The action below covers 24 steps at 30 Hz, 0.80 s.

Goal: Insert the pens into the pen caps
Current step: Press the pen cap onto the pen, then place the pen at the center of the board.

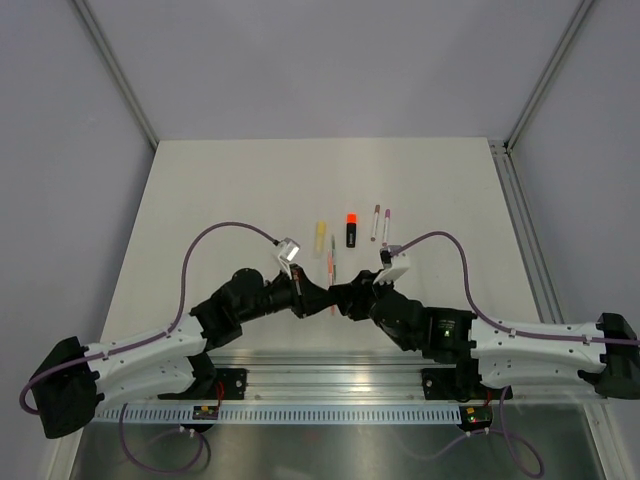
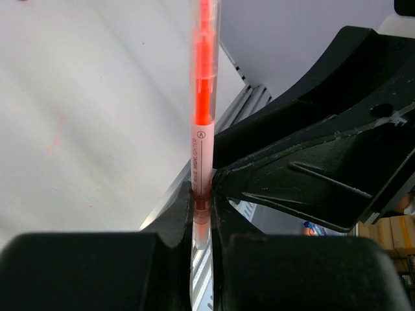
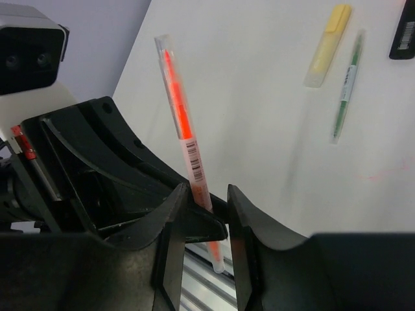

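Note:
My left gripper (image 2: 202,194) is shut on the lower end of the thin orange-red pen (image 2: 202,97), which stands up out of its jaws. The right gripper (image 3: 206,194) is open, one finger on each side of the same orange-red pen (image 3: 182,123) and of the left fingertip (image 3: 198,227), with a gap wider than the pen. From above, both grippers meet near the table's front middle around the orange-red pen (image 1: 330,272). A pale yellow highlighter (image 1: 320,236), a thin grey-green pen (image 1: 333,245), a black highlighter with an orange end (image 1: 351,230) and two thin pens (image 1: 380,223) lie beyond. No loose cap shows.
A metal rail (image 1: 330,365) runs along the near edge under both arms. Grey walls enclose the white table (image 1: 220,200) on three sides. The right wrist view shows the pale yellow highlighter (image 3: 327,44) and grey-green pen (image 3: 345,84) lying side by side.

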Each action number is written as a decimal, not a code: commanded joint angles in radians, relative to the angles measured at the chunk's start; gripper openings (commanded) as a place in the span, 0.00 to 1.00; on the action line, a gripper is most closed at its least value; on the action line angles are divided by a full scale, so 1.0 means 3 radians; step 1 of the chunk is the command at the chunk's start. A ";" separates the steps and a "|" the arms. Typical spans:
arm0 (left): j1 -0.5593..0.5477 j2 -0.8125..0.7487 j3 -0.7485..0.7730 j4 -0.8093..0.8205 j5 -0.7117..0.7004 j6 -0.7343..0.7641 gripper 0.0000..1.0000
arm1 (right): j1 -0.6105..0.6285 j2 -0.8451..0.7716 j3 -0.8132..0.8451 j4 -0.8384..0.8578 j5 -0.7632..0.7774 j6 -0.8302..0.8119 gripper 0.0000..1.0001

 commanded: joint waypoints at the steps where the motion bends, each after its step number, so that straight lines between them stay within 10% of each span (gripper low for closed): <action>1: -0.0008 -0.0130 -0.0049 0.0776 -0.0122 -0.0093 0.00 | -0.0043 0.0002 0.0297 -0.0543 -0.0406 -0.0194 0.38; 14: -0.0008 -0.0309 -0.0147 0.0715 -0.0055 0.0025 0.00 | -0.0585 0.0319 0.0763 -0.0488 -0.1158 -0.0582 0.41; 24: -0.0008 -0.0370 -0.0183 0.0628 -0.0091 0.0096 0.06 | -0.0937 0.0452 0.0743 -0.0437 -0.1305 -0.0629 0.00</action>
